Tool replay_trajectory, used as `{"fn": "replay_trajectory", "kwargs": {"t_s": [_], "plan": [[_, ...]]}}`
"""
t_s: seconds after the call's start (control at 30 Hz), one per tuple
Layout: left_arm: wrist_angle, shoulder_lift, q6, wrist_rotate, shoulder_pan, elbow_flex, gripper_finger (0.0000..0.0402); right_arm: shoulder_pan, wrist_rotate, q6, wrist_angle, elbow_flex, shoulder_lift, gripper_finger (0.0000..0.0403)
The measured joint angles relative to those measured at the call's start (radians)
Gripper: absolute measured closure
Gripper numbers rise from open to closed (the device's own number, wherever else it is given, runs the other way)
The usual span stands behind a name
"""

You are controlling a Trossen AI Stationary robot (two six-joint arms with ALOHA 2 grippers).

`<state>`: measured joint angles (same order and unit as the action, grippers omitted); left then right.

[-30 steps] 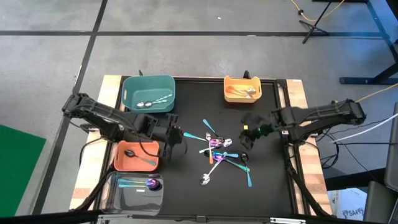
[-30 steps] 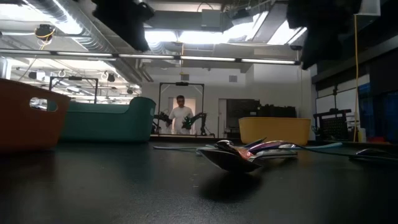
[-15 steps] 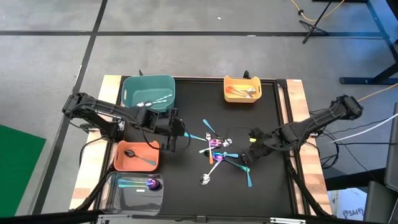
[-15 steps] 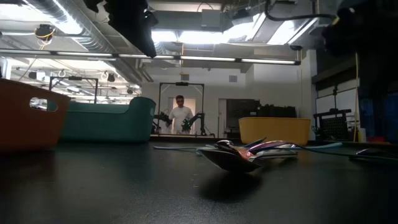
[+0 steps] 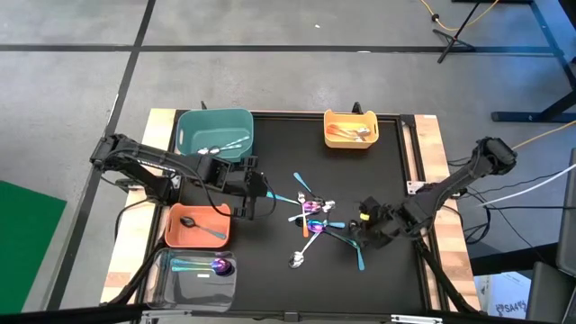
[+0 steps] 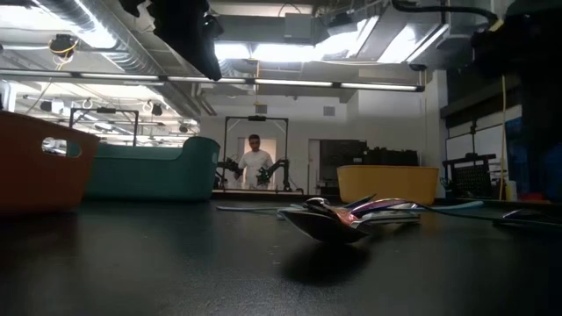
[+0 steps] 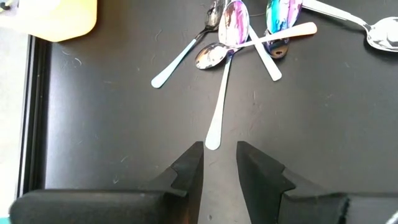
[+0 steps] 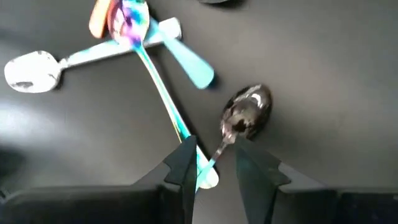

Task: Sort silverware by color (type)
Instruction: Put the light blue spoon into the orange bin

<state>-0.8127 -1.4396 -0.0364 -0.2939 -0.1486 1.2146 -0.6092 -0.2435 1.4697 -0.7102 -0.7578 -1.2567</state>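
- Silverware point(image 5: 315, 220): loose heap of spoons at the middle of the black surface point(image 5: 270, 279), seen from above; other spoons already lie in the bins at upper left, upper middle and lower left.
- Right claw point(image 5: 358, 238): at the heap's lower right edge and the nearer of the two. Its fingers are narrowly parted and clamp nothing.
- Black spoon point(image 8: 247, 111): bowl away from the right claw, long axis slanted, handle end running into the gap between the fingers; a teal-rainbow handle point(image 8: 163, 93) ends in the same gap.
- Left claw point(image 5: 255, 202): left of the heap, apart from it, narrowly parted, empty.
- Pale-handled spoon point(image 7: 222, 87): handle tip just ahead of the left claw's gap, axis pointing nearly straight at it.
- Brands, labels, writing: none readable.
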Motion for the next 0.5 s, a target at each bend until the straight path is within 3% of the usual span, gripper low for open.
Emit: {"fn": "replay_trajectory", "kwargs": {"t_s": [0.5], "plan": [[0.001, 0.0, 0.001, 0.0, 0.0, 0.0, 0.0311, -0.059, -0.001, 0.153, 0.047, 0.0, -0.196, 0.0306]]}}
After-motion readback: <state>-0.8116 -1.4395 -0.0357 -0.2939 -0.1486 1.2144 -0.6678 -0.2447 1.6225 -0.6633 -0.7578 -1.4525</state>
